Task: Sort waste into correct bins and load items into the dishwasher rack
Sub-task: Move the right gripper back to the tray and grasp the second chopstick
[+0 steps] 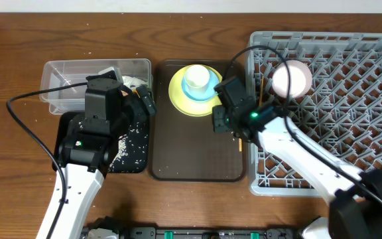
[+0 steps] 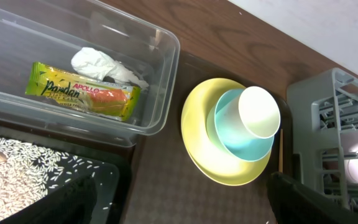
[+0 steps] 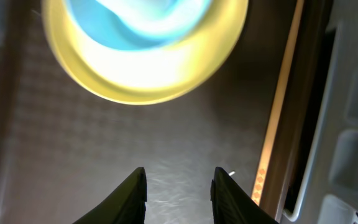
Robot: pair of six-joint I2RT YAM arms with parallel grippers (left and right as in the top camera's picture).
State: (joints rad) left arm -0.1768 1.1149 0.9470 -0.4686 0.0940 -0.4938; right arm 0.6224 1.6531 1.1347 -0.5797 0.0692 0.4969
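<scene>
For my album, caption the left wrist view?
Wrapper and tissue in the clear tub; cup, bowl, plate stacked beside it.

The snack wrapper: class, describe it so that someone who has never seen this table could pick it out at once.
Find the clear plastic rectangular tub beside the dark brown serving tray. Two things lie in it, side by side: a crumpled white tissue and the flat snack wrapper. The wrapper is the printed one, yellow-green with an orange end.
</scene>
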